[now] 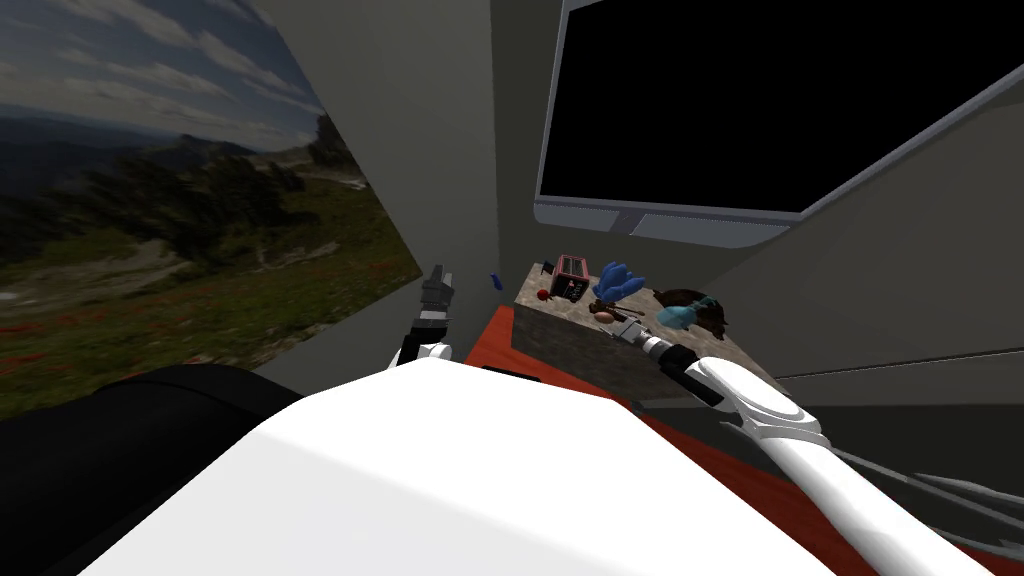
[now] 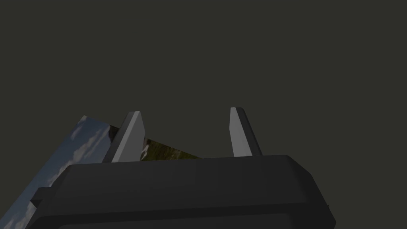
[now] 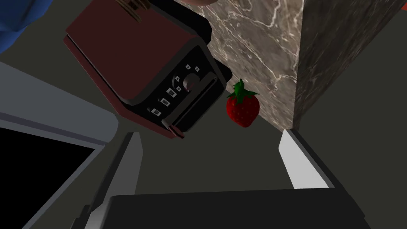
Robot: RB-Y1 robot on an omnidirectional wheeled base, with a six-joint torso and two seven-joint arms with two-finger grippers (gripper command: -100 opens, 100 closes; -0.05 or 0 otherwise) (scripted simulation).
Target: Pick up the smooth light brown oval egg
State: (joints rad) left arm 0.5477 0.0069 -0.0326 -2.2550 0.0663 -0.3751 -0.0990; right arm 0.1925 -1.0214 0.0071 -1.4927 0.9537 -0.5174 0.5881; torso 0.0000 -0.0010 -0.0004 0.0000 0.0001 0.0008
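A small light brown oval egg (image 1: 604, 316) lies on a marble-topped block (image 1: 560, 335), near its front edge. My right gripper (image 1: 617, 326) reaches over the top and sits right beside the egg. In the right wrist view this gripper (image 3: 210, 135) is open with nothing between its fingers, and it looks past the marble top (image 3: 262, 35) at a dark red toaster (image 3: 135, 59) and a strawberry (image 3: 243, 108). A brownish sliver (image 3: 200, 1) at that picture's edge may be the egg. My left gripper (image 1: 437, 283) is raised by the wall to the left of the block, open (image 2: 186, 111) and holding nothing.
On the block stand the toaster (image 1: 572, 278), the strawberry (image 1: 542, 295), a blue object (image 1: 618, 282), a teal object (image 1: 680, 316) and a dark brown one (image 1: 705, 305). A red rug (image 1: 495, 345) lies below. A large black-filled frame (image 1: 760, 100) hangs behind the block.
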